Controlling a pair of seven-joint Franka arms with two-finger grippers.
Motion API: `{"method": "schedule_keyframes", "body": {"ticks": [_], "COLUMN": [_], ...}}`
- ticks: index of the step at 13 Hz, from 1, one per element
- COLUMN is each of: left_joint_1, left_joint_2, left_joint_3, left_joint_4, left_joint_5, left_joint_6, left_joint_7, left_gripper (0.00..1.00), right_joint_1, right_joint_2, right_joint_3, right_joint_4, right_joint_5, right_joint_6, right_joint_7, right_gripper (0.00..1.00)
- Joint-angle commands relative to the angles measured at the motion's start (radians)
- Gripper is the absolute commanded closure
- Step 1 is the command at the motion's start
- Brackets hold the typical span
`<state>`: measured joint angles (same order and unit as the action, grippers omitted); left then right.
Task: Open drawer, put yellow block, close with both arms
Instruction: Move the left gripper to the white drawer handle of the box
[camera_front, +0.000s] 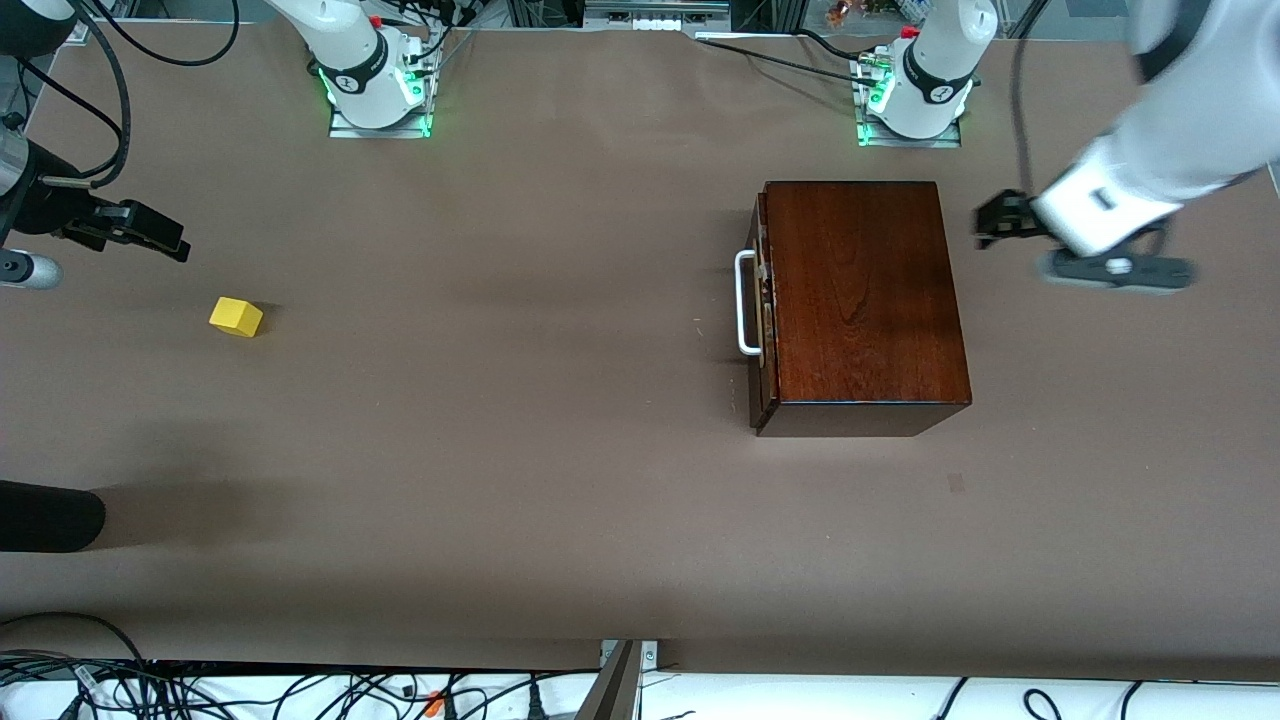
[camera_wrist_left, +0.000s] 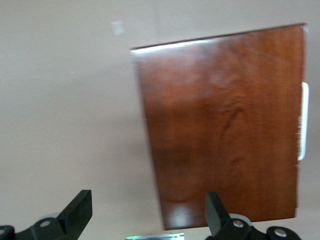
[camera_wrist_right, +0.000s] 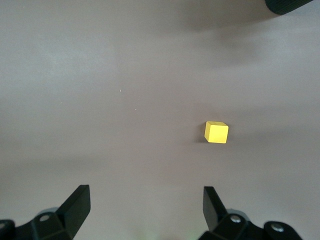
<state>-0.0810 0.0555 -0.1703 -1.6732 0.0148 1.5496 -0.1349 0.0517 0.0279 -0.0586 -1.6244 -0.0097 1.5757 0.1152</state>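
The dark mahogany box (camera_front: 865, 300) stands toward the left arm's end of the table. Its drawer (camera_front: 762, 300) sits pushed in, and the white bar handle (camera_front: 745, 303) faces the right arm's end. The box top (camera_wrist_left: 225, 125) and a strip of the handle (camera_wrist_left: 303, 120) show in the left wrist view. My left gripper (camera_front: 998, 222) (camera_wrist_left: 147, 202) hangs open and empty over the table beside the box, away from the handle. The yellow block (camera_front: 236, 317) (camera_wrist_right: 216, 133) lies alone near the right arm's end. My right gripper (camera_front: 150, 232) (camera_wrist_right: 145, 197) hovers open and empty over the table close to the block.
A black rounded object (camera_front: 50, 517) (camera_wrist_right: 290, 5) juts in at the table edge, nearer the front camera than the block. The green-lit arm bases (camera_front: 378, 90) (camera_front: 912, 95) stand along the robots' edge. Cables (camera_front: 300, 690) run below the front edge.
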Motion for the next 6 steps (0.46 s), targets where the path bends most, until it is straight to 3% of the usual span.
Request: {"method": "schedule_keyframes", "body": {"ticks": [1,6], "left_joint_1": [-0.026,-0.264], "left_joint_2": [0.119,0.361], "left_joint_3": [-0.121,-0.132], "left_joint_4": [0.091,0.291], "left_joint_5": [0.004,0.004], "left_joint_6": [0.056,0.120], "left_joint_7": [-0.153,-0.446], "left_gripper": [0.00,0.00], "right_joint_1": [-0.012,-0.012], "right_joint_2": [-0.028,-0.092], "right_joint_3": [0.011,0.011], "right_joint_4": [-0.032,-0.111], "right_joint_5": [0.005,0.007], "right_joint_6": [0.014,0.061], "right_joint_7": [0.009,0.009], "right_gripper": [0.00,0.00]}}
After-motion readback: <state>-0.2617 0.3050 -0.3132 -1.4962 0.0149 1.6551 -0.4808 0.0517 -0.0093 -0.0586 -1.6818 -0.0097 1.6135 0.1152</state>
